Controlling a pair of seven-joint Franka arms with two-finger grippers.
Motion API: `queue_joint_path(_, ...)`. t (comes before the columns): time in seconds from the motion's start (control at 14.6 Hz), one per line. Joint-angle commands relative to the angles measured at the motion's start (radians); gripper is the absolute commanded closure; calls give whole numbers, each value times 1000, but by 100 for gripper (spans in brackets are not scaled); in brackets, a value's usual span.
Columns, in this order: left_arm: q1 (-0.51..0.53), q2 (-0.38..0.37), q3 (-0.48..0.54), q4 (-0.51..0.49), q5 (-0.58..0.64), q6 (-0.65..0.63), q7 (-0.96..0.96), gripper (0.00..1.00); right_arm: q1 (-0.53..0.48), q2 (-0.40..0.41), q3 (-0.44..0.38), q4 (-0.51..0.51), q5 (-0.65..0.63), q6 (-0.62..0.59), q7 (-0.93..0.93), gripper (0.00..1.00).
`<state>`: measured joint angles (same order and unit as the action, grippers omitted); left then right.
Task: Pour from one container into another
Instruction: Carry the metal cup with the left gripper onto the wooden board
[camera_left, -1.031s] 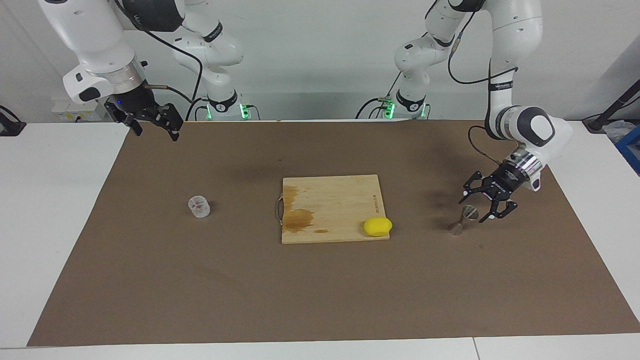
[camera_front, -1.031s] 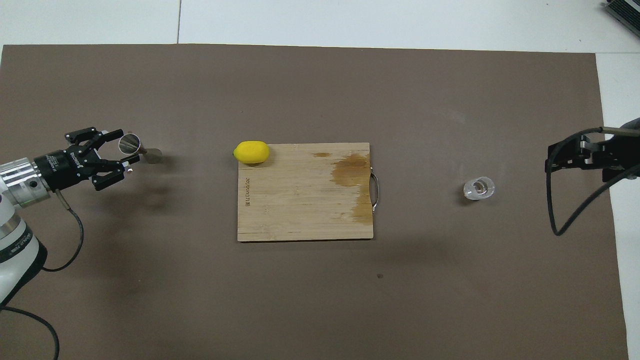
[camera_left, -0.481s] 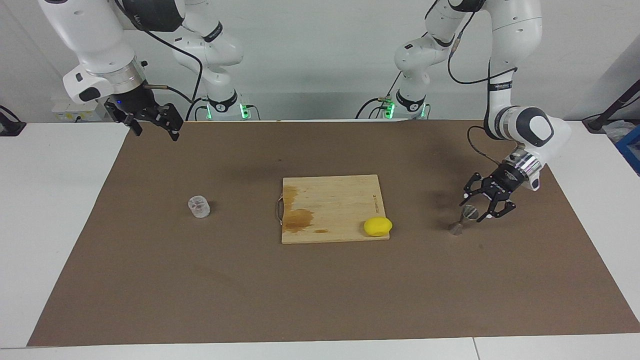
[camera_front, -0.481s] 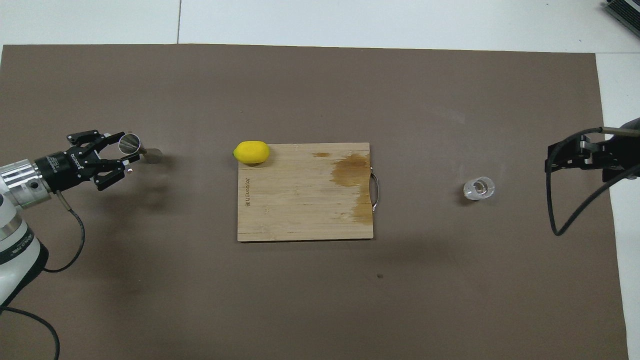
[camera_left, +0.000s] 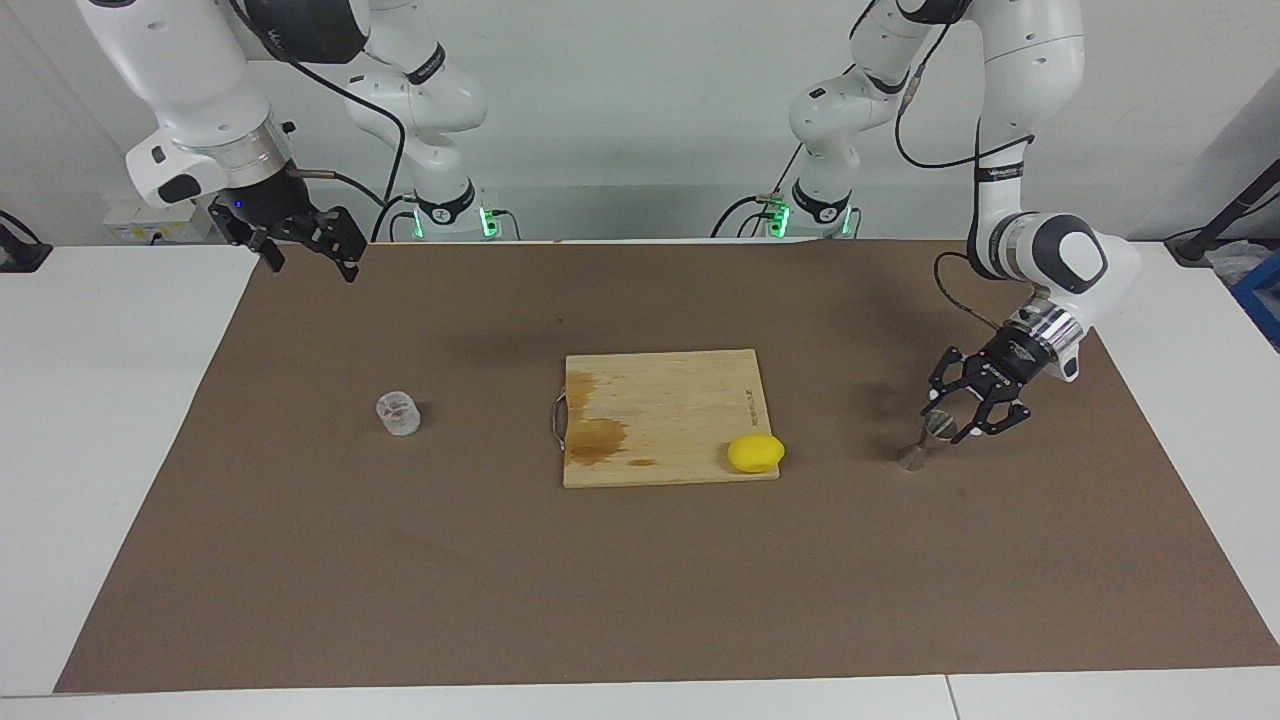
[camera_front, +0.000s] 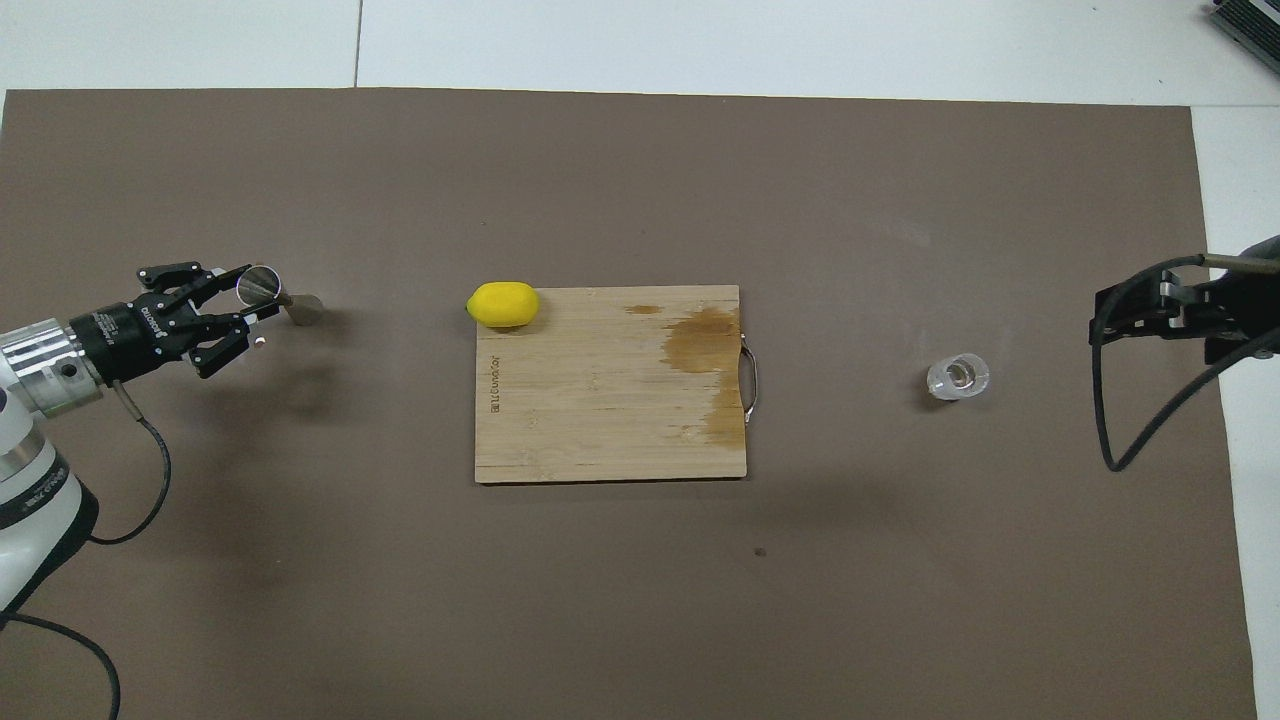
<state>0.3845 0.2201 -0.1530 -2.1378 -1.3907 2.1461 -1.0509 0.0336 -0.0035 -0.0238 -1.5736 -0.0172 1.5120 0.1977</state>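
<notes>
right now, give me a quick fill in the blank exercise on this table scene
1. The left gripper is shut on the ____.
2. The lemon lies on a corner of the ____.
3. The glass cup stands toward the ____ arm's end of the table.
4. The right gripper, up in the air, holds ____.

Missing words: jigger; cutting board; right; nothing

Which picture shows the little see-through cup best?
The overhead view: the glass cup shows its round open mouth and thick bottom, standing alone on the brown mat. The facing view shows the cup from the side, only as a pale blob.
</notes>
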Motion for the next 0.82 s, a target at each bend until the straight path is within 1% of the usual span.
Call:
queue_joint_path(0.0,-12,-5,1,-8,-24,12,-6,100,-3,-1,10,-5,5,5,-12,2)
queue_joint_path(0.27,-26,-8,-23,31,-33,-25,-75,100,-3,-1,13,-5,5,5,-12,2)
queue_joint_path(0.34,-27,-8,-48,48,-42,-26,-83,100,-3,-1,13,-5,5,5,-12,2)
queue_joint_path(0.55,-35,-10,-144,52,-105,-69,-89,100,-3,-1,15,-6,5,4,-12,2)
queue_joint_path(0.69,-79,-11,-177,53,-154,-61,-89,100,-3,-1,15,-6,5,5,-12,2)
queue_joint_path(0.76,-119,-15,-177,56,-189,-58,-87,100,-3,-1,15,-6,5,5,-12,2)
